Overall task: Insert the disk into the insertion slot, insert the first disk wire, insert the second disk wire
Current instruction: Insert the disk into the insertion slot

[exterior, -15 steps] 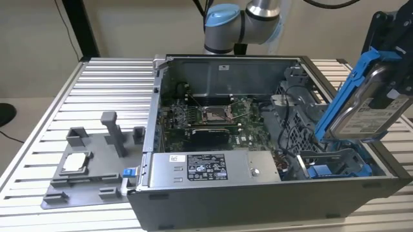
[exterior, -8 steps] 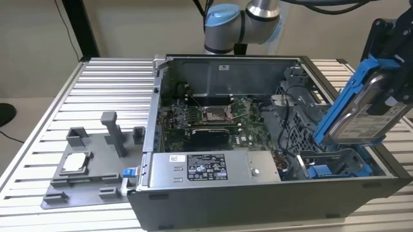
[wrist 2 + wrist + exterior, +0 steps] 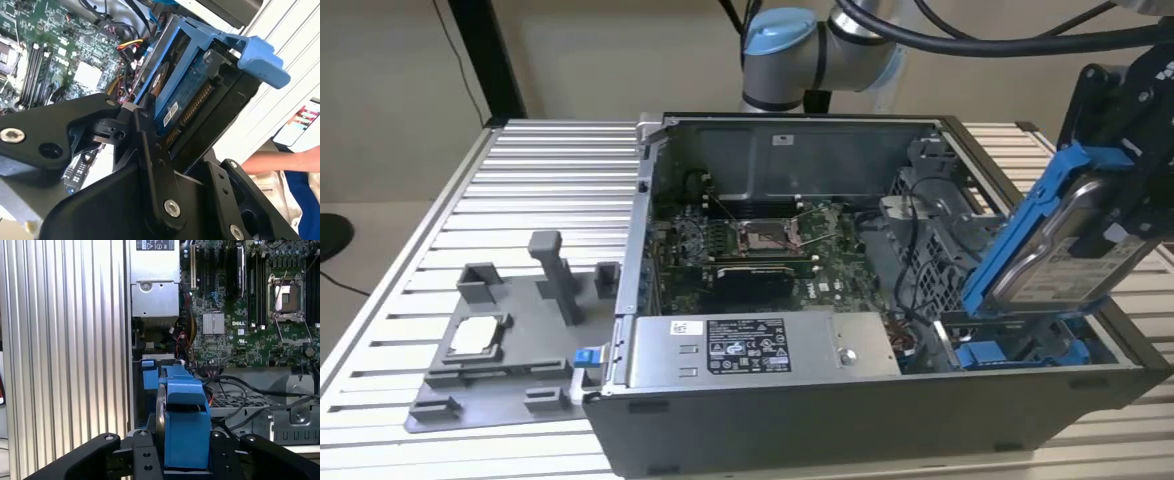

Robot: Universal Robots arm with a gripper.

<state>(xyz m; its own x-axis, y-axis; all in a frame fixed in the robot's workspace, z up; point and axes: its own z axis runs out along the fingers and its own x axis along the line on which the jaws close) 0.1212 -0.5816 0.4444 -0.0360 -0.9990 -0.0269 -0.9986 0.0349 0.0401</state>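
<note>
The hand (image 3: 1114, 200) is closed on the disk (image 3: 1047, 250), its black fingers (image 3: 145, 145) clamping the two broad faces of the bright blue carrier so the drive hangs edge-down and tilted from the fingertips. In both wrist views the disk (image 3: 185, 410) fills the gap between the fingers, with the carrier's blue tab (image 3: 262, 62) sticking out past them. Directly below the hand, the disk's lower end dips into the open computer case (image 3: 854, 425), just above the insertion slot (image 3: 1001, 355) with its blue fittings; whether it touches the slot I cannot tell. Beyond the fingertips and off to one side lie the motherboard (image 3: 235, 335) and the grey power supply (image 3: 747, 345). The case rests on the ribbed counter (image 3: 520, 180).
</note>
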